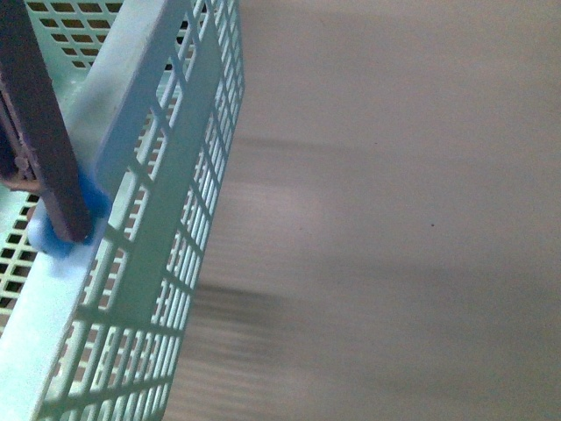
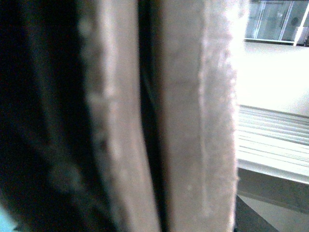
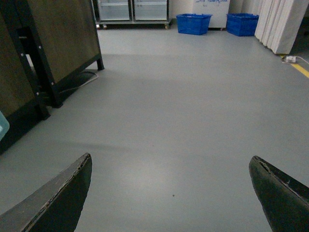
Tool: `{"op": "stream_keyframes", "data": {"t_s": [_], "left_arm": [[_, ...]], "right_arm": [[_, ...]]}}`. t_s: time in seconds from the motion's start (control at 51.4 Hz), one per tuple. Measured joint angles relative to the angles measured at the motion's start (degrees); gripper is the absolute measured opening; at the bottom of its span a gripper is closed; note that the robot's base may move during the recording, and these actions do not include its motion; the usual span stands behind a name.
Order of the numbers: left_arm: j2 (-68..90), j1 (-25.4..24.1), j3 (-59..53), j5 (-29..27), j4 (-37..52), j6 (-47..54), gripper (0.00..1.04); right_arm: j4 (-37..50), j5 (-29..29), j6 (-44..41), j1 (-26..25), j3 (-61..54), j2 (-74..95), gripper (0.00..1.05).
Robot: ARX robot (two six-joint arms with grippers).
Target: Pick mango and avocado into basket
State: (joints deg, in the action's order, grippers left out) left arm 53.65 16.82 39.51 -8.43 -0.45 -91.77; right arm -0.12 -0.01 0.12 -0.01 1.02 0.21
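The light blue basket [image 1: 166, 219] fills the left of the front view, very close, its slotted lattice wall hanging over a blurred grey floor. Its brown-purple handle [image 1: 39, 132] crosses the top left corner down to a blue hinge. In the left wrist view the two brownish handle bars [image 2: 193, 121] stand pressed against the camera, and my left gripper is shut on them with its fingers hidden. My right gripper [image 3: 171, 193] is open over bare floor with nothing between its dark fingertips [image 3: 67, 193]. The mango and the avocado are out of view.
In the right wrist view a grey floor [image 3: 183, 106] stretches ahead. A dark-framed wooden panel [image 3: 53, 43] stands to one side. Two dark blue crates [image 3: 194, 23] sit far back near glass-door fridges. A white curtain [image 3: 282, 24] hangs at the far side.
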Motion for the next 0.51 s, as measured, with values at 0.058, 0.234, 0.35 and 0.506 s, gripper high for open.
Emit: {"op": "stream_keyframes", "data": {"t_s": [0.058, 0.234, 0.35, 0.506], "left_arm": [[-0.02, 0.00, 0.00, -0.02, 0.00, -0.02, 0.28], [-0.02, 0.02, 0.00, -0.11, 0.00, -0.02, 0.27], [-0.02, 0.02, -0.02, -0.15, -0.02, -0.02, 0.27], [0.04, 0.02, -0.02, -0.11, -0.07, -0.02, 0.27]], "right_arm": [[0.00, 0.00, 0.00, 0.00, 0.00, 0.00, 0.96], [0.00, 0.00, 0.02, 0.00, 0.00, 0.00, 0.96], [0.00, 0.04, 0.02, 0.00, 0.00, -0.02, 0.96], [0.00, 0.04, 0.02, 0.00, 0.00, -0.02, 0.96]]}}
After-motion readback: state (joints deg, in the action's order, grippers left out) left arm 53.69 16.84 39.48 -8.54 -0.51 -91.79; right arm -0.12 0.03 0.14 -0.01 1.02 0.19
